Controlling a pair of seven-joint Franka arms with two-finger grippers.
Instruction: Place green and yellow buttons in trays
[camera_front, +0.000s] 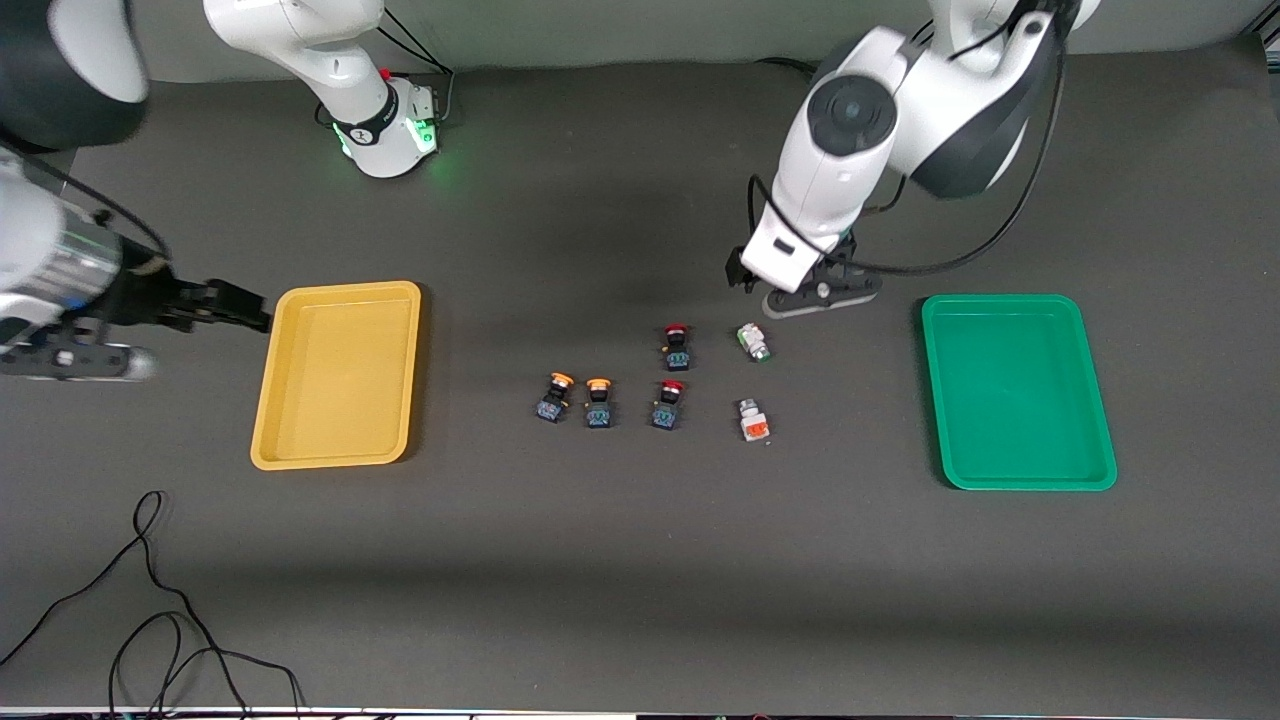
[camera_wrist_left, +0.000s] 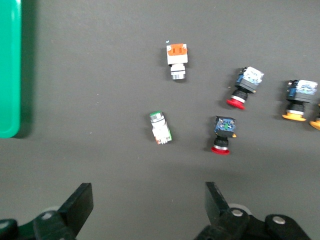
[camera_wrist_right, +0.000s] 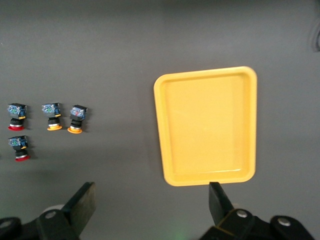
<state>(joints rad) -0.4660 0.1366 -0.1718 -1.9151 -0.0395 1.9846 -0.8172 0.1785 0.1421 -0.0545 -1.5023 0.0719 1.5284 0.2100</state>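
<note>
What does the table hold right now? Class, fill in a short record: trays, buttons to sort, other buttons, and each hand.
yellow tray: empty, toward the right arm's end
green tray: empty, toward the left arm's end
yellow-capped buttons: two, side by side on the table between the trays
white buttons: two, one green-marked, one orange-marked
red-capped buttons: two
left hand: open, over bare table beside the green-marked button
right hand: open, at the yellow tray's edge

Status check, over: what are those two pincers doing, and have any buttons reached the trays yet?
Left pincer open, over table beside green-marked button. Right pincer open, moving beside yellow tray. Yellow buttons untouched; both trays empty, green tray included. Nothing blocking.
</note>
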